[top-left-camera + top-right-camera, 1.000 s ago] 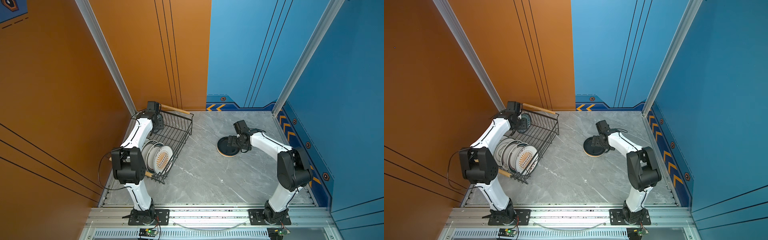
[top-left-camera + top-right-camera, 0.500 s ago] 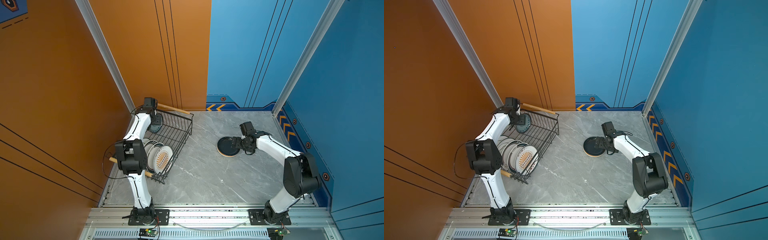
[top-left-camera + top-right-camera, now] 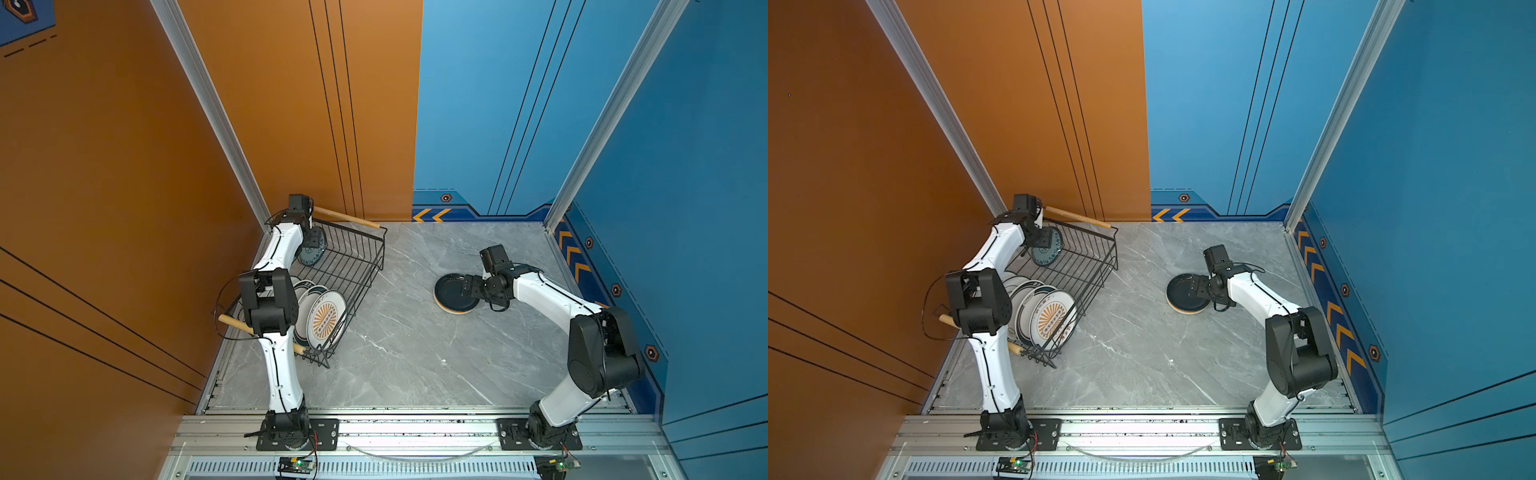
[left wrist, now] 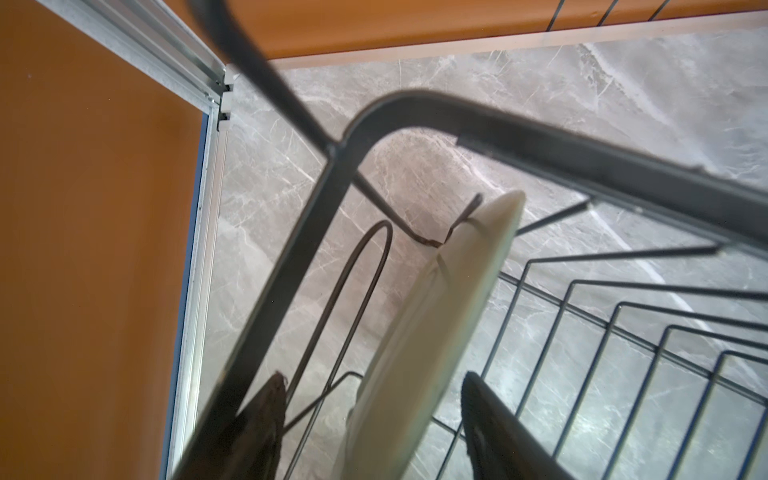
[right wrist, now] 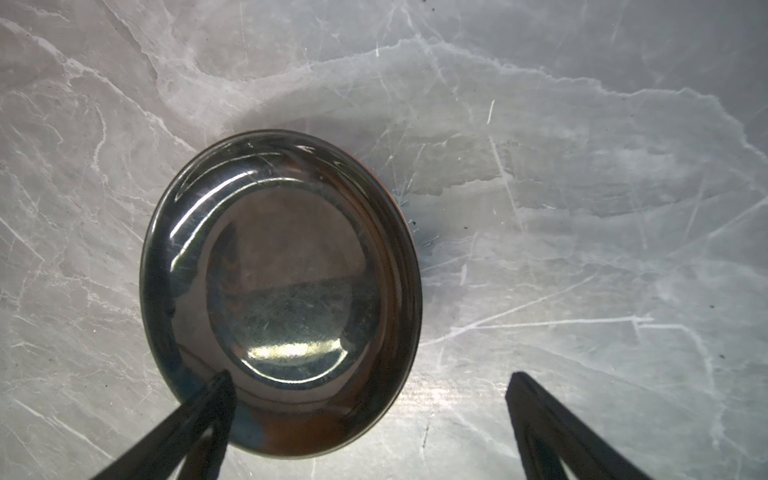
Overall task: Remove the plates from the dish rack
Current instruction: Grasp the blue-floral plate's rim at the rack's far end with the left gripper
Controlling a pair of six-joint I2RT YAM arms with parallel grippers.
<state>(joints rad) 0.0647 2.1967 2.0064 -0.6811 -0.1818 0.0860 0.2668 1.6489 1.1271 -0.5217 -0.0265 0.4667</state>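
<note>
Left pincer is partly open and holds nothing: its fingers stand on both sides of the teal-patterned plate, with a little gap on each side in the wrist view. Right pincer is fully spread and empty. Grey marble table fills the lower middle of both top views. On its left side sits the dish rack, and large white plates stand on edge at its lower end. At its upper left corner the teal-patterned plate stands upright. Right of centre, the black plate lies flat on an orange-edged plate, with one right finger over its rim.
</note>
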